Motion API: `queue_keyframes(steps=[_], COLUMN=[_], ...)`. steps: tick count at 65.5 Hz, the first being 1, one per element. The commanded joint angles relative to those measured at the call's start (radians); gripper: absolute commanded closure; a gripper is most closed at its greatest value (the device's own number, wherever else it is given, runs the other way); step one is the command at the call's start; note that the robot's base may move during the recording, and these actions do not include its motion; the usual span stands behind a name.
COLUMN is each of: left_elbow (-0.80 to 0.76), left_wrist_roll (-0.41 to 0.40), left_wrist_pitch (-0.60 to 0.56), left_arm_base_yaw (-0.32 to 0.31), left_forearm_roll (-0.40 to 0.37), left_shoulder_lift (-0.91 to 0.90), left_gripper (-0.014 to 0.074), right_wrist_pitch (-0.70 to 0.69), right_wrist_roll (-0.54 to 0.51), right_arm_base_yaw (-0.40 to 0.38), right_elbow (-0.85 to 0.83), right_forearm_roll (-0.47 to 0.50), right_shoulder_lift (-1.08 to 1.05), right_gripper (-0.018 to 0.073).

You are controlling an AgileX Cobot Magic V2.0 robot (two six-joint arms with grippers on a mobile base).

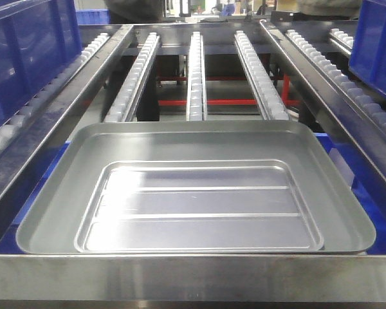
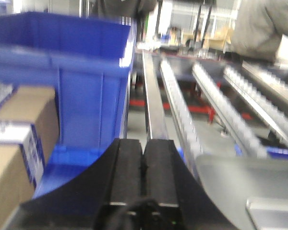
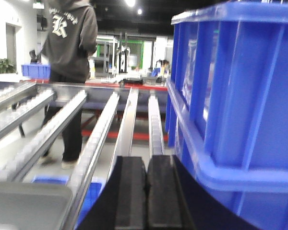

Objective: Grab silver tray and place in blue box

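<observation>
The silver tray (image 1: 196, 193) lay flat at 6 o'clock in the front view, just behind a steel front rail (image 1: 193, 277). Its recessed panel and two ridges faced up and nothing lay in it. Blue plastic of the blue box (image 1: 37, 187) showed just past its 9 and 3 o'clock edges, lower than the tray. Whether the tray sat inside the box or rode on something above it could not be told. Roller lanes (image 1: 196, 77) ran away toward 12 o'clock, with other blue crates (image 1: 26, 51) at 10 and 2 o'clock.

The left pincer (image 2: 143, 148) had its two black pads pressed together on nothing, and a tray corner showed at 4 o'clock in its wrist view. The right pincer (image 3: 147, 165) was likewise pressed together and empty, with a tray corner at 8 o'clock of its view. Neither touched the tray.

The tray looked like thin sheet metal, so it was probably stiff and fairly light, but broad and slick. Held on one side only, it would likely tip or slide out of the pads. The raised sloped rim seemed the only place to pinch. The best hold seemed to be the middle of the 9 o'clock edge for the left pincer and the 3 o'clock edge for the right, each spread first. A level lift would keep the polished rim from slipping.
</observation>
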Motion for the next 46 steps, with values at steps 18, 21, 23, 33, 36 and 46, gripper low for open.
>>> queue_keyframes(steps=[18, 21, 23, 33, 36, 46], left_elbow=[-0.506, -0.570, -0.605, -0.735, -0.744, -0.746], left_wrist_roll=[0.002, 0.002, 0.002, 0.030, 0.030, 0.030], left_wrist_pitch=[0.415, 0.518, 0.582, 0.792, 0.790, 0.788], left_arm_base_yaw=[-0.006, -0.006, -0.006, -0.006, -0.006, -0.006], left_forearm_roll=[-0.015, -0.038, -0.055, -0.099, -0.102, -0.155], left_shoulder_lift=[0.242, 0.329, 0.374, 0.625, 0.675, 0.813], left_gripper=[0.0691, 0.0691, 0.0691, 0.0691, 0.0691, 0.0691], right_wrist_pitch=[0.453, 0.509, 0.540, 0.736, 0.775, 0.781], right_wrist_roll=[-0.014, -0.013, -0.013, -0.013, -0.013, -0.013], right_arm_base_yaw=[-0.006, -0.006, -0.006, -0.006, -0.006, -0.006], right_elbow=[-0.428, -0.469, -0.487, -0.550, -0.564, -0.578], right_forearm_roll=[-0.003, -0.003, -0.003, -0.003, -0.003, -0.003], right_shoulder_lift=[0.180, 0.252, 0.300, 0.538, 0.592, 0.704], right_gripper=[0.0511, 0.0511, 0.0511, 0.0511, 0.0511, 0.0511])
